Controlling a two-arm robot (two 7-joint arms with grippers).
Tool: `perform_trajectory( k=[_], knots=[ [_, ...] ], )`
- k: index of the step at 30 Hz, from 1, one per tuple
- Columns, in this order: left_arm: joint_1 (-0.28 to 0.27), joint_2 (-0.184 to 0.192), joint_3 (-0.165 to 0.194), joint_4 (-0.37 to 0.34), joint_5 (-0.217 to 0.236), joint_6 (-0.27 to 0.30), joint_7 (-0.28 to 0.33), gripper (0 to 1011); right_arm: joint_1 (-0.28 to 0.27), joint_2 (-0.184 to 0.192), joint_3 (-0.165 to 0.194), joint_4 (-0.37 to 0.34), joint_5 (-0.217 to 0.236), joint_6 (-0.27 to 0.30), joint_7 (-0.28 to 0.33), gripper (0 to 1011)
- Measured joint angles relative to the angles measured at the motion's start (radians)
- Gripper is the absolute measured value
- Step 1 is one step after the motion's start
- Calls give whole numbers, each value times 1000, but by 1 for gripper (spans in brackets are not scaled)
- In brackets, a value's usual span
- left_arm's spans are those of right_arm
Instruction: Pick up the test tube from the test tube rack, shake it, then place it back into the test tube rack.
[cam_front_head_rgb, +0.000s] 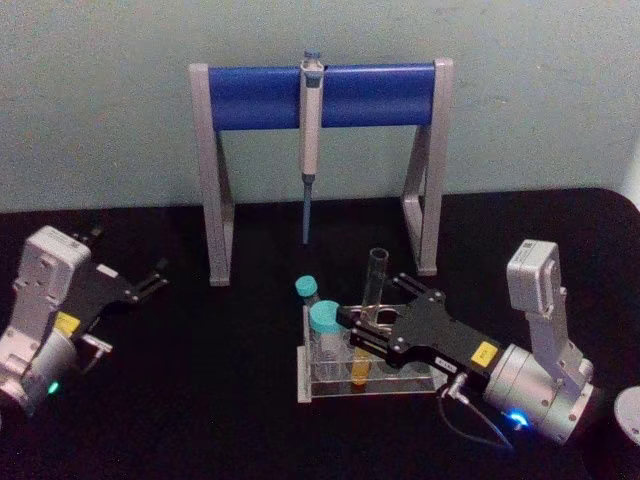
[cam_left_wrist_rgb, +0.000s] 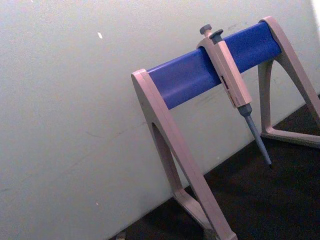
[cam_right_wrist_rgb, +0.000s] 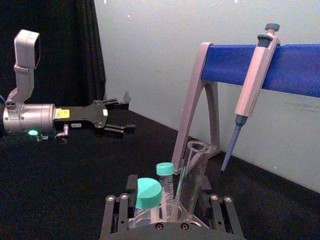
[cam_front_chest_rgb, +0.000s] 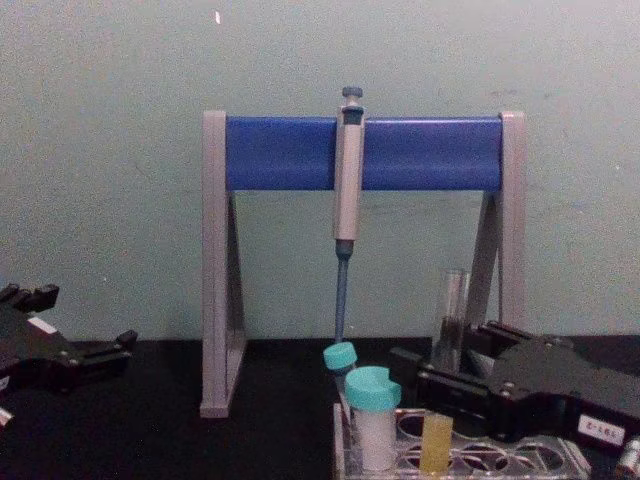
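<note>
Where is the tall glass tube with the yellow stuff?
The test tube stands in the test tube rack, front and centre, beside two teal-capped tubes, with the right gripper around it.

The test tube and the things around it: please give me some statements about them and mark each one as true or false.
1. The test tube stands in the rack with yellow liquid at its bottom. True.
2. The right gripper is at the test tube, one finger on each side. True.
3. The pipette lies flat on the table. False: it hangs upright from the blue bar of the stand.
4. The left gripper holds a teal-capped tube. False: it holds nothing and is off to the left, away from the rack.
5. Two teal-capped tubes stand in the rack. True.
</note>
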Motion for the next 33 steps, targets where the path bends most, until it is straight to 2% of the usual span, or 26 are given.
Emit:
perform_trajectory(
  k=[10, 24, 28, 33],
  knots=[
    [0, 0, 0, 0, 0, 0, 0, 1001, 0, 0, 0, 0, 1, 0, 0, 999],
    [0, 0, 0, 0, 0, 0, 0, 1001, -4, 1, 6, -9, 8, -3, 2, 1000],
    [0, 0, 0, 0, 0, 0, 0, 1001, -13, 6, 18, -35, 11, -8, -3, 1000],
    [0, 0, 0, 0, 0, 0, 0, 1001, -38, 15, 53, -94, 6, -37, -40, 1000]
  ],
)
